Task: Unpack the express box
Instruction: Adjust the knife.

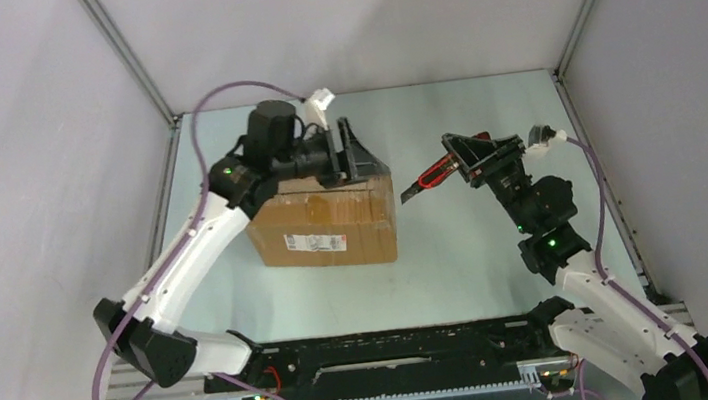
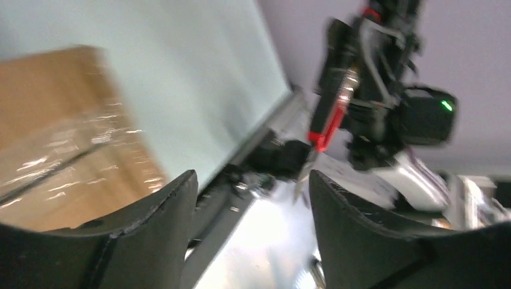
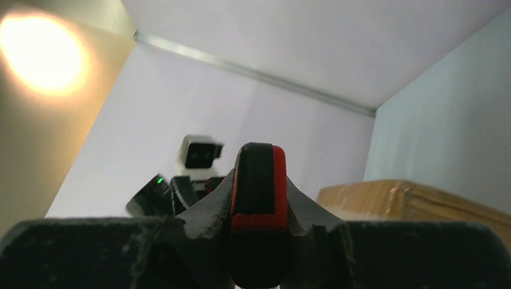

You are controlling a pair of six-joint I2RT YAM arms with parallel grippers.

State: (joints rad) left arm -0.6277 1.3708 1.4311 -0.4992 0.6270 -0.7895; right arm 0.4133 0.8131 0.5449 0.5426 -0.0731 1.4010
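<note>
Gripper on the right pinches a red-handled knife, blade aimed left at the express box just beside it, long axis left-right; left gripper hangs spread over its far top edge.

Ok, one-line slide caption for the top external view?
Left gripper over the far top edge of the express box; right gripper holds a red-handled cutter, blade pointing at its side.

Right hand clamped on a red-and-black tool, dead centre, seen end-on. Box low right, tape glinting, against the pale bench. Left arm beyond, green light lit. Glare top left.
</note>
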